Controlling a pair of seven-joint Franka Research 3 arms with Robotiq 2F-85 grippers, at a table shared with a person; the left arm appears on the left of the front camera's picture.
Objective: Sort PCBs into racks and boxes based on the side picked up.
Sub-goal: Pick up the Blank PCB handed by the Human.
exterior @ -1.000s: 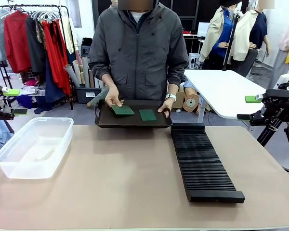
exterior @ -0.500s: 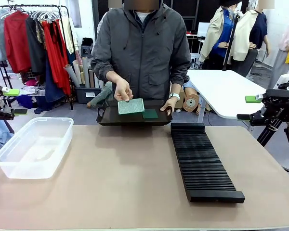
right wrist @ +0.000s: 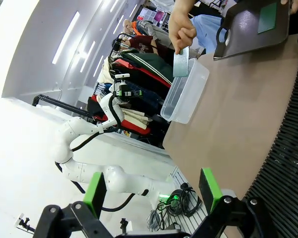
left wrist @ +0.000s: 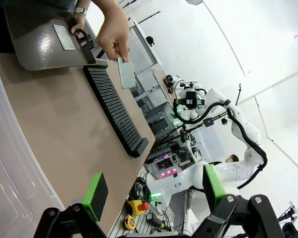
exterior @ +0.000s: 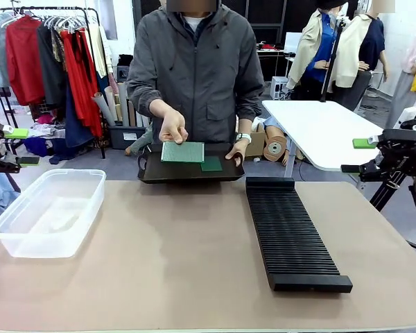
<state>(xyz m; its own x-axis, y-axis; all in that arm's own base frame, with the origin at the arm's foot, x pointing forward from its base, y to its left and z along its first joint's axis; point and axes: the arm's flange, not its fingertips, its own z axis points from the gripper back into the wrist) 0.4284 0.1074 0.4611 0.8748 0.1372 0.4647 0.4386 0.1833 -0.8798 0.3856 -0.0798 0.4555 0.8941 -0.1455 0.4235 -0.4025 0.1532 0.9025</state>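
The person's hand (exterior: 172,127) pinches one PCB (exterior: 182,152) by its top edge, pale dotted face toward the robot, just above the black tray (exterior: 149,173). A second PCB (exterior: 211,164) lies dark side up on the tray.

The left gripper (left wrist: 154,191) and right gripper (right wrist: 153,190) are wide open and empty, well back at the table's sides.

The taking arm should probably grip the free lower edge — clear of the fingers — before choosing the rack (exterior: 291,232) or the box (exterior: 48,211).

A second ago both boards lay flat on the tray.
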